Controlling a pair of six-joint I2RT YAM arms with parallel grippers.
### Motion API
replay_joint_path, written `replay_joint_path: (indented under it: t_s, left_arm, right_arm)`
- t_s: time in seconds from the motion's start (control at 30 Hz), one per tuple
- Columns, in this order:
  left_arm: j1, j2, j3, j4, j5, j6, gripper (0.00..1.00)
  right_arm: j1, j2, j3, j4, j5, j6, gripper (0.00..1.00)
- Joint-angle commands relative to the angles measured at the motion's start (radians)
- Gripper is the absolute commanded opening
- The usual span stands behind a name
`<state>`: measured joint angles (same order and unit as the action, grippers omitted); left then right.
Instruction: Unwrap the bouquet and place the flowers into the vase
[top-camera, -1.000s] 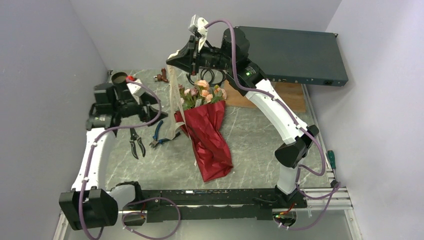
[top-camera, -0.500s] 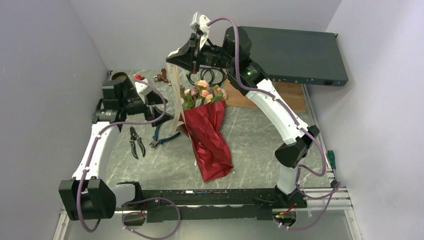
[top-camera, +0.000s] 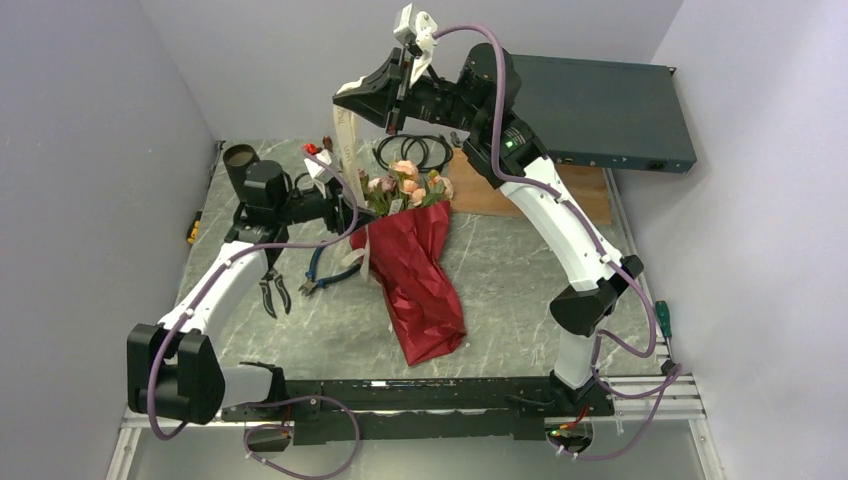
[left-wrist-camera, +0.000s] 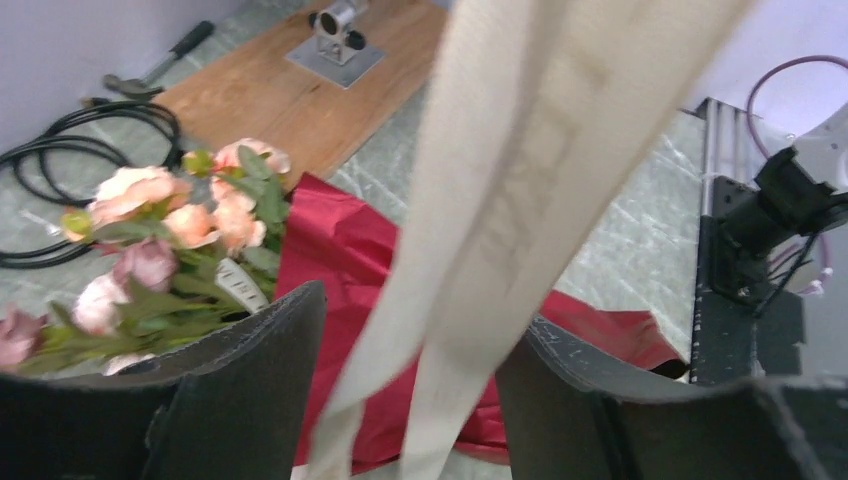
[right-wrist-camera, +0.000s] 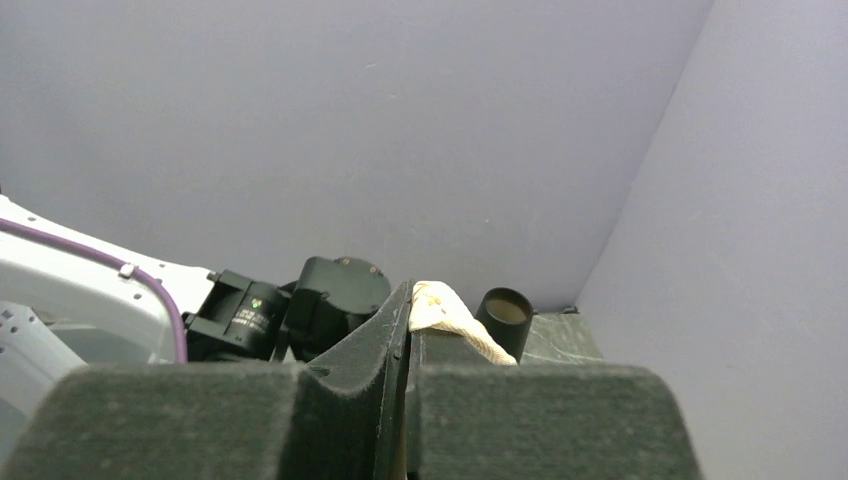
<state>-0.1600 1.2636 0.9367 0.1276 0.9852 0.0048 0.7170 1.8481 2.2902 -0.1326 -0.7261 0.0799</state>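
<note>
Grey marbled worktop (top-camera: 500, 270) carries the red-paper-wrapped bouquet of pink and peach roses (top-camera: 415, 270), lying at its centre. The beige printed ribbon (top-camera: 345, 140) is pinched high in the closed right tool (top-camera: 350, 93). The left tool (top-camera: 345, 207) stands open around the hanging strands.

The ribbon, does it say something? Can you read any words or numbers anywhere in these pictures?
ribbon: faint printed marks, too blurred to read.
black box: no label large enough to read.
Nothing else shows words, numbers or signs that can be read.
</note>
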Motion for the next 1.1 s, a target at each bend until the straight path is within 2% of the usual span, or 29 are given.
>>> replay_joint_path:
  t_s: [0.0,0.07,0.13,0.17,0.2,0.3,0.37,0.4,0.47,0.53,0.63,0.7,0.8,0.87,1.07]
  left_arm:
    - [-0.036,-0.016,-0.013,0.097,-0.034,-0.072,0.55]
    - [-0.035,-0.042,-0.007,0.045,-0.045,-0.057,0.39]
    - [-0.030,-0.080,0.007,-0.009,-0.064,-0.049,0.13]
    - [-0.023,-0.102,0.012,-0.032,-0.075,-0.056,0.04]
    - [-0.015,-0.121,0.023,-0.052,-0.085,-0.068,0.00]
    - [0.036,-0.172,0.090,-0.153,-0.092,-0.099,0.00]
    - [0.104,-0.186,0.165,-0.228,-0.086,-0.142,0.00]
    - [0.142,-0.184,0.211,-0.270,-0.079,-0.160,0.00]
    - [0.228,-0.159,0.342,-0.416,-0.045,-0.158,0.00]
    - [0.275,-0.127,0.464,-0.555,-0.040,-0.134,0.00]
    - [0.318,-0.072,0.644,-0.755,-0.058,-0.066,0.00]
    - [0.341,-0.026,0.777,-0.909,-0.114,-0.021,0.00]
    - [0.399,0.041,0.955,-1.122,-0.169,0.093,0.00]
    - [0.466,0.063,1.019,-1.215,-0.200,0.160,0.00]
    - [0.671,0.147,1.189,-1.399,-0.227,0.324,0.00]
  right_arm:
    - [0.004,-0.012,0.043,0.054,0.044,0.000,0.00]
    - [0.003,-0.018,0.037,0.047,0.064,-0.020,0.00]
    - [-0.006,-0.026,0.026,0.039,0.084,-0.036,0.00]
    - [-0.012,-0.031,0.018,0.038,0.091,-0.038,0.00]
    - [-0.021,-0.038,0.008,0.036,0.098,-0.037,0.00]
    - [-0.047,-0.063,-0.047,0.020,0.113,-0.043,0.00]
    - [-0.058,-0.093,-0.141,0.017,0.112,-0.047,0.00]
    - [-0.060,-0.114,-0.175,0.013,0.102,-0.052,0.06]
    - [-0.060,-0.140,-0.253,-0.009,0.056,-0.069,0.24]
    - [-0.056,-0.155,-0.330,-0.038,-0.005,-0.071,0.49]
    - [-0.031,-0.179,-0.454,-0.078,-0.027,-0.155,0.79]
    - [-0.018,-0.204,-0.556,-0.063,-0.021,-0.190,0.89]
    - [-0.009,-0.231,-0.629,-0.056,-0.011,-0.217,0.95]
    - [-0.007,-0.242,-0.656,-0.074,-0.007,-0.233,0.99]
    - [-0.007,-0.289,-0.740,-0.076,0.007,-0.255,1.00]
